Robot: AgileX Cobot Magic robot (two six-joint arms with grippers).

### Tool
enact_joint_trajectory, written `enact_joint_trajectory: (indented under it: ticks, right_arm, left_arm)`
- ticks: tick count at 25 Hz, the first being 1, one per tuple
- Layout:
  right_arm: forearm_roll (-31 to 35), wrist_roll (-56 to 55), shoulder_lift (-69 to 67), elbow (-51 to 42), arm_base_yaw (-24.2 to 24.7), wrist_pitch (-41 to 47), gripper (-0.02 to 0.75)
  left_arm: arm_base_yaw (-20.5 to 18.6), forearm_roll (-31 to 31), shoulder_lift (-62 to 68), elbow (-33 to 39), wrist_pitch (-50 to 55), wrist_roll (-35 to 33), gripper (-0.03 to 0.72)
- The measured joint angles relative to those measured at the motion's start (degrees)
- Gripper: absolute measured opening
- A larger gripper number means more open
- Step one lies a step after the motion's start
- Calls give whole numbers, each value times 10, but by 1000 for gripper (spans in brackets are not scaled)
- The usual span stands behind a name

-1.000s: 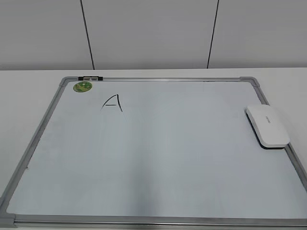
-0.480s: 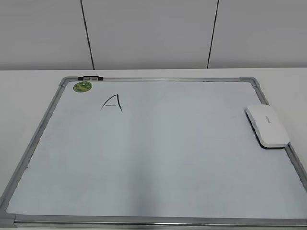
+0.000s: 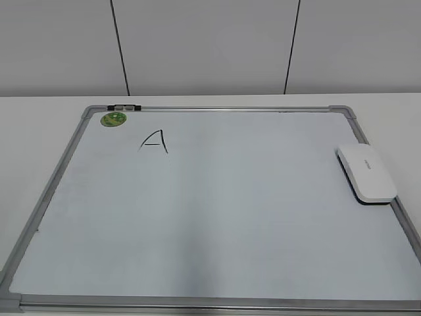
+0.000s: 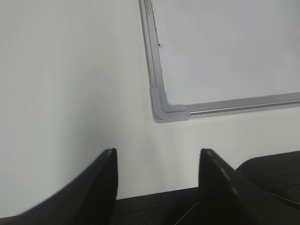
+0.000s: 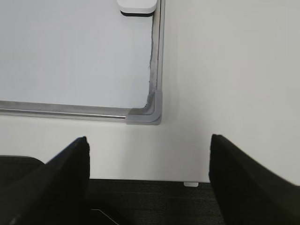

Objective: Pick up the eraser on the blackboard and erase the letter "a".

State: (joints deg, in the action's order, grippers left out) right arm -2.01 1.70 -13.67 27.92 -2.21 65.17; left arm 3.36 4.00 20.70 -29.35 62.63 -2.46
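The eraser (image 3: 367,172), a white rounded block with a dark underside, lies on the right edge of the blackboard (image 3: 217,210), a white board with a silver frame. Its near end also shows at the top of the right wrist view (image 5: 137,6). An angular capital "A" (image 3: 153,141) in black marker is at the board's upper left. No lowercase cursive "a" shows. My left gripper (image 4: 158,152) is open and empty off the board's near left corner (image 4: 164,110). My right gripper (image 5: 149,138) is open and empty off the near right corner (image 5: 150,115). Neither gripper shows in the exterior view.
A round green sticker (image 3: 113,119) and a small black clip (image 3: 123,106) sit at the board's far left corner. The board lies on a white table (image 3: 39,125) whose front edge meets dark floor (image 5: 150,201) under both grippers. A grey panelled wall stands behind.
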Motion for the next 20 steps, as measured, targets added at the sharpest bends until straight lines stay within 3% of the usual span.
enact_joint_trajectory:
  ticks: [20]
  right_arm:
    - [1, 0, 0, 0, 0, 0, 587]
  left_arm:
    - [0, 0, 0, 0, 0, 1, 410]
